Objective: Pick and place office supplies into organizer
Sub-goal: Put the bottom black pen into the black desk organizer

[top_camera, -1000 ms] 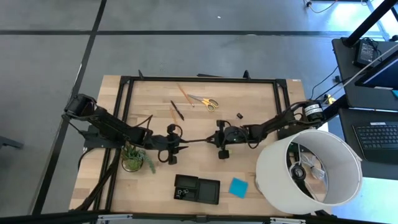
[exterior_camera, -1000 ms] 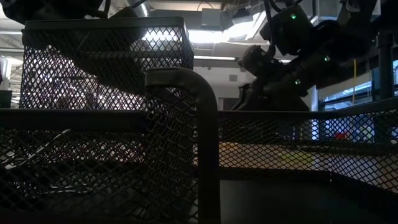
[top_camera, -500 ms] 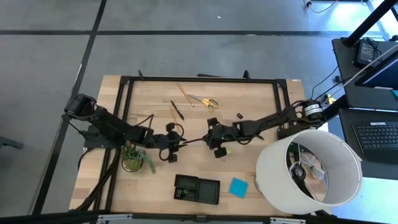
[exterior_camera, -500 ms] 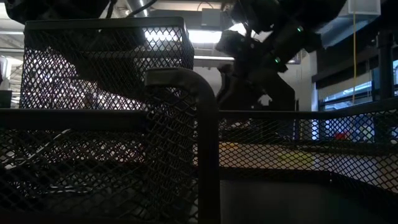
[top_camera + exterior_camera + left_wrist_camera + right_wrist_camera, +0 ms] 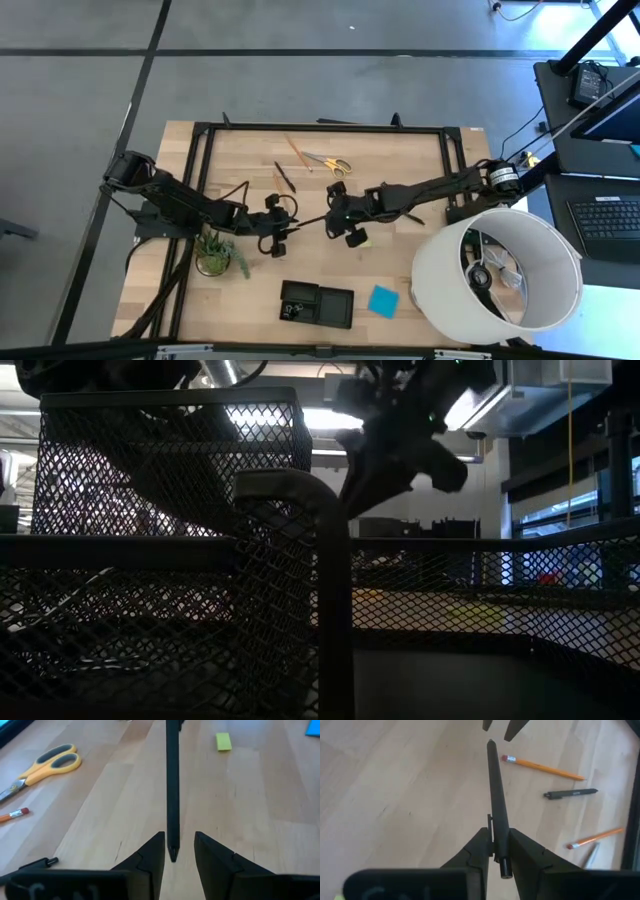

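1. The right pincer pinches one end of a thin black pen. It holds the pen above the middle of the desk, and the pen's long axis runs straight out from its fingers toward the left arm.
2. The left pincer meets the pen's far tip. Its fingers stand slightly spread on either side of the tip and do not visibly press on it.
3. The pen thus bridges the two pincers, which face each other. The right one alone carries it, so the coming move turns on which pincer takes it onward.
4. The organizer sits near the desk's front edge, about equally near both pincers, and nothing stands between them and it.
5. Nearby lie:
   - a small yellow block
   - yellow-handled scissors
   - orange pencils
   - another black pen
   - a blue note pad beside the organizer
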{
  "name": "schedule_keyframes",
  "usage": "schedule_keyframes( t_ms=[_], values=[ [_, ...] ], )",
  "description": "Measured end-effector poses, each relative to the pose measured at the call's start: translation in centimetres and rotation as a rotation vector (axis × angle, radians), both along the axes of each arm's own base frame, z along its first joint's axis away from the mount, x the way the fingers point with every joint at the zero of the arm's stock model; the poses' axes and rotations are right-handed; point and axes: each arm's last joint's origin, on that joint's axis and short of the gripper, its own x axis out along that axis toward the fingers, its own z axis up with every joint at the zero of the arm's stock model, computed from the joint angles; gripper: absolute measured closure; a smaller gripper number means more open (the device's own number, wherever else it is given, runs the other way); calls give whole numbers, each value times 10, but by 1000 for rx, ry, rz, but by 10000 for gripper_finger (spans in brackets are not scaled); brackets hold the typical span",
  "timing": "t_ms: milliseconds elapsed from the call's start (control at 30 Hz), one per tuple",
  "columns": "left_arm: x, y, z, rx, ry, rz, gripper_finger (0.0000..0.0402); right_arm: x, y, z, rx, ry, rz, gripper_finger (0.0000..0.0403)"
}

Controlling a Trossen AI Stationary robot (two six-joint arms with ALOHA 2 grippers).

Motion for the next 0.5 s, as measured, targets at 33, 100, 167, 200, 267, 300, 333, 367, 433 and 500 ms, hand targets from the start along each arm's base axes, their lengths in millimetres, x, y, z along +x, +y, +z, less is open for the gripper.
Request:
schedule_keyframes(
  t_ms=[33,100,167,200,267,300,333,367,433,500],
  values=[
    [0,0,0,2,-1,2,300,0,0,4,-3,12,2,337],
    [0,0,0,8,-4,11,297,1,-1,11,-7,37,2,337],
    [0,1,1,13,-8,19,293,1,-1,18,-10,60,1,337],
    [0,1,2,18,-12,25,292,1,-1,21,-12,74,1,337],
    [-1,1,5,29,-23,31,288,-2,-2,23,-25,117,15,337],
    [-1,2,7,33,-31,29,287,-3,-2,24,-30,139,20,337],
    [-1,2,9,39,-44,26,286,-4,-2,26,-32,151,22,336],
    [-1,2,12,44,-62,25,284,-3,-2,27,-33,150,23,336],
    [1,5,18,51,-100,28,282,-3,-2,29,-41,153,36,336],
    [3,9,23,55,-144,38,281,-3,-2,29,-55,160,56,336]
  ],
)
